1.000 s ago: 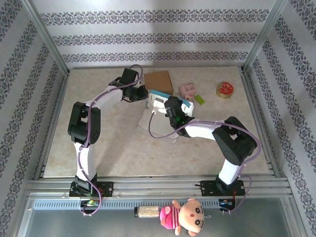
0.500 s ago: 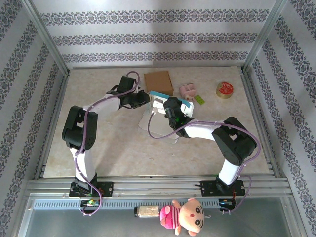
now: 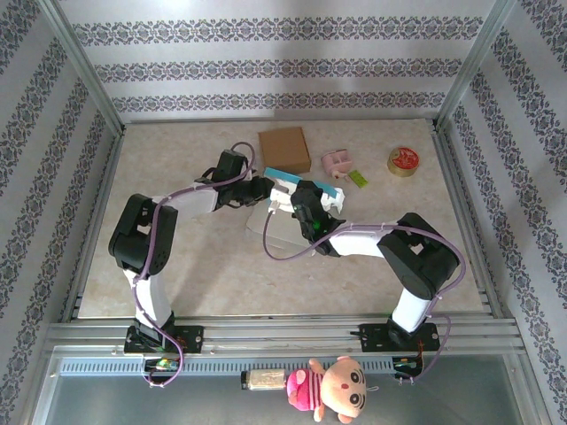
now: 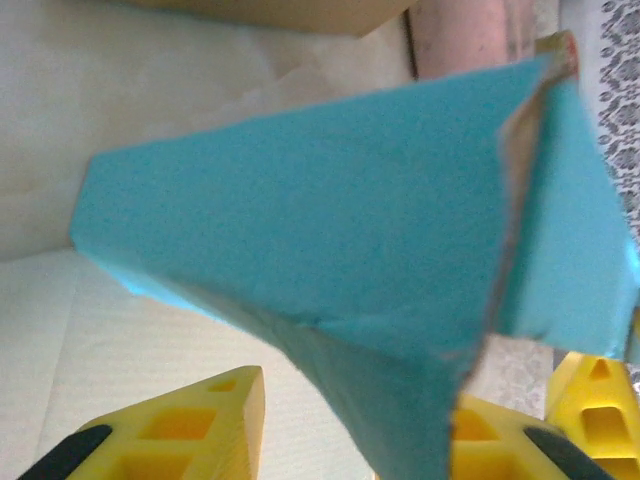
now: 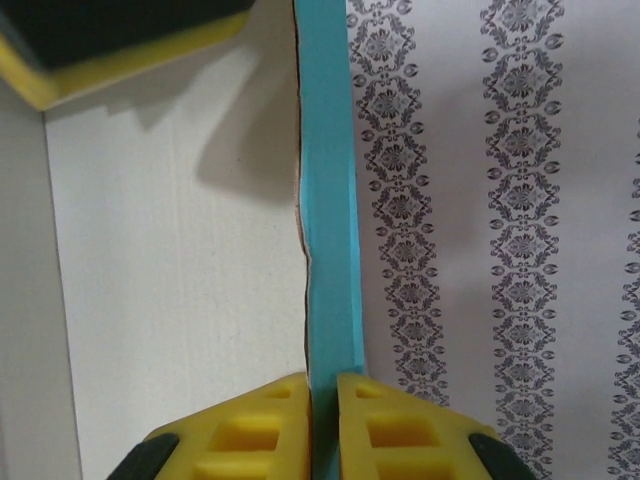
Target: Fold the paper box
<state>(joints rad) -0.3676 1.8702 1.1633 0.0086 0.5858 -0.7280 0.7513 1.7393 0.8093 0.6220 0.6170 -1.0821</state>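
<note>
1. The paper box (image 3: 285, 212) lies on the bench (image 3: 177, 257) between the two sets of fingers. It is only half formed: its white inner panel (image 5: 170, 280) lies flat, and teal panels stand up from it.
2. The right fingers (image 5: 250, 432) are pinched shut on a thin teal wall (image 5: 328, 200). The wall rises straight up from between their tips, with the white panel just to their left.
3. The left fingers (image 4: 190, 425) stand apart and clamp nothing. A broad teal flap (image 4: 300, 220) leans just above them, and its creased corner dips into the gap between the tips.
4. Done, by the look of it: one wall is upright and held, and a neighbouring flap is partly lifted and bent at the corner.
5. Left to do, judging from this: the flap looks loose and tilted rather than tucked. The near part of the sheet appears flat, and no closed box shape shows. The task seems roughly midway at best.
</note>
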